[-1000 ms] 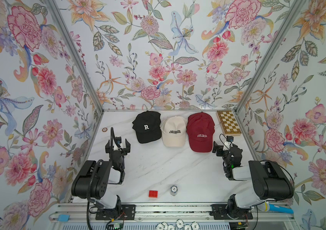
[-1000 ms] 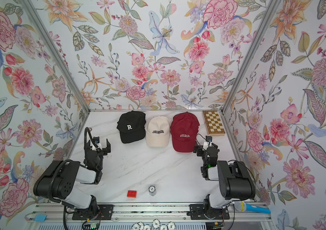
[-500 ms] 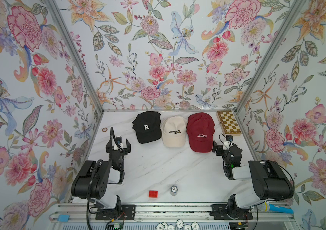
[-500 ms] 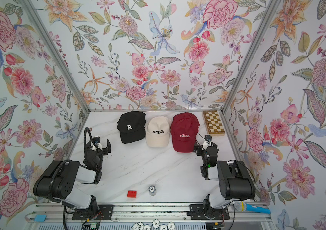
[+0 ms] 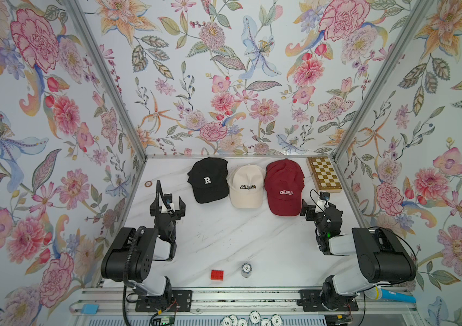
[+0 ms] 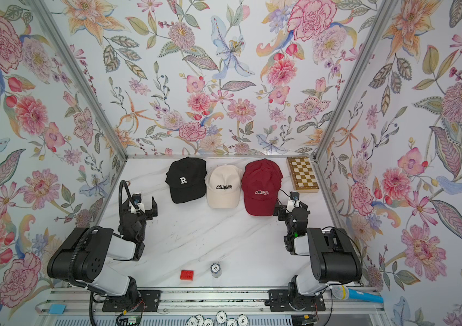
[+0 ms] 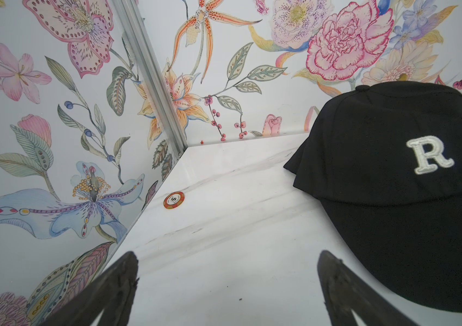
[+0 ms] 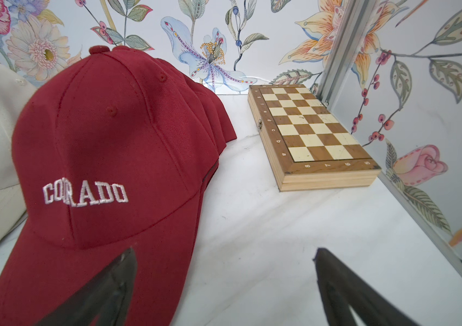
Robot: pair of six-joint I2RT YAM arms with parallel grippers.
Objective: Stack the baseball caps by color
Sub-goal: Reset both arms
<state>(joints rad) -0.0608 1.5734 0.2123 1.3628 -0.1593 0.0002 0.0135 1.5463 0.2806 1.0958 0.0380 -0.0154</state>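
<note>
Left wrist view: an orange-rimmed poker chip (image 7: 174,200) lies flat on the white marble table (image 7: 224,225), close to the left wall. The left gripper (image 7: 228,282) hangs low with its dark fingers (image 7: 119,279) spread wide, and only bare table shows between them. Just to its right sits the black cap stack (image 7: 393,197), with the white "R" on the front. A second black edge peeps out from under the top crown.

In both top views three piles stand in a row along the back of the table, brims toward the robot. The black one is on the left. The cream cap stack (image 5: 245,186) is in the middle and lies right up against both neighbours. The dark red cap stack (image 5: 284,183) is on the right. In the right wrist view the dark red pile shows several crowns nested one behind another. How many caps lie in the cream pile cannot be told.

The right gripper (image 8: 225,282) sits at the front right corner of the dark red brim, jaws wide apart and empty. One of its fingers overlaps that brim in the right wrist view — whether it touches the fabric or hovers above it is not clear.

Further right, a closed wooden chessboard (image 8: 308,132) lies flat in the back right corner, apart from the dark red pile.

Near the front edge a red brick (image 5: 217,274) lies beside a small stack of chips (image 5: 246,269). At the far right, off the marble, a blue microphone (image 5: 388,295) rests on the rail.
</note>
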